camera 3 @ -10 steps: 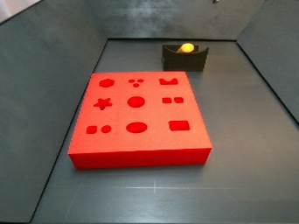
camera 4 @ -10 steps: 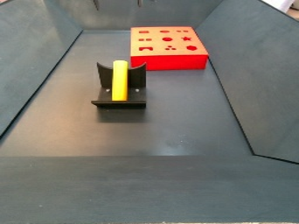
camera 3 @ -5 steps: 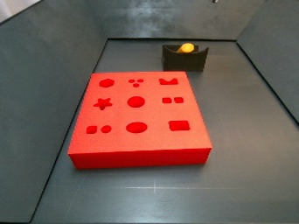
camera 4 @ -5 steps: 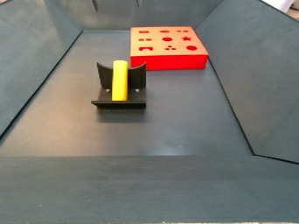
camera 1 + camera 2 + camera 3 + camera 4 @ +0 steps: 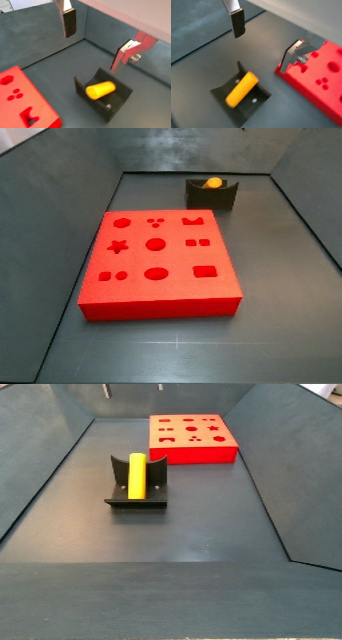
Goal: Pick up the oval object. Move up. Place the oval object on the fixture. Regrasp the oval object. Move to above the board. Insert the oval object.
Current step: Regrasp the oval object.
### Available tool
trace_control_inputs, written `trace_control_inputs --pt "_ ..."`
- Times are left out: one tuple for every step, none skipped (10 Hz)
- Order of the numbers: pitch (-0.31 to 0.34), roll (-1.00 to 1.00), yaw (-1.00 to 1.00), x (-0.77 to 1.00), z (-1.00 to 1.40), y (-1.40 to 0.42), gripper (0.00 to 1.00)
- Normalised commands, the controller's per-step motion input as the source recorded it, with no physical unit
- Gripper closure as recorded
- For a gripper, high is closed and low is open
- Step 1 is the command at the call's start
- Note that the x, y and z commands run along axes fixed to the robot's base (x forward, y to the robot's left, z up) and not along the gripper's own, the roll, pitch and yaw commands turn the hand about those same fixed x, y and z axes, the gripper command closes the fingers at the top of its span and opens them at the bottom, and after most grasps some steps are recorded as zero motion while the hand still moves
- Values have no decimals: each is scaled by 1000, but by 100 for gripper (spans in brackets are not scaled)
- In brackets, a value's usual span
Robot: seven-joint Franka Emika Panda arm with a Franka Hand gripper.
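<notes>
The oval object (image 5: 135, 474) lies cradled in the notch of the fixture (image 5: 136, 485), apart from the board (image 5: 193, 439) on the table (image 5: 201, 524). It is a smooth yellow-orange peg with rounded ends. Judged light, rigid and somewhat slippery; best taken across its mid-length, flat sides to the pads. The gripper (image 5: 264, 37) hangs above the fixture, jaws wide apart and empty, fingers (image 5: 237, 23) clear of the oval object.
</notes>
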Motion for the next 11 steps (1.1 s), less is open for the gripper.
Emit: trace_control_inputs --pt "-35 1000 37 -24 6 -14 0" --pt "-31 1000 37 -18 9 -14 0" --pt "-27 1000 37 -8 9 -19 0" --pt "-22 1000 37 8 0 -21 0" --pt "-9 1000 38 28 -5 -20 0" --pt "5 1000 38 42 -8 -24 0" --pt "16 1000 40 46 -4 -25 0" --pt "42 1000 47 63 -9 -29 0" --pt "81 1000 60 79 -13 -32 0" --pt "106 884 70 90 -13 -37 0" --pt "118 686 82 92 -12 -39 0"
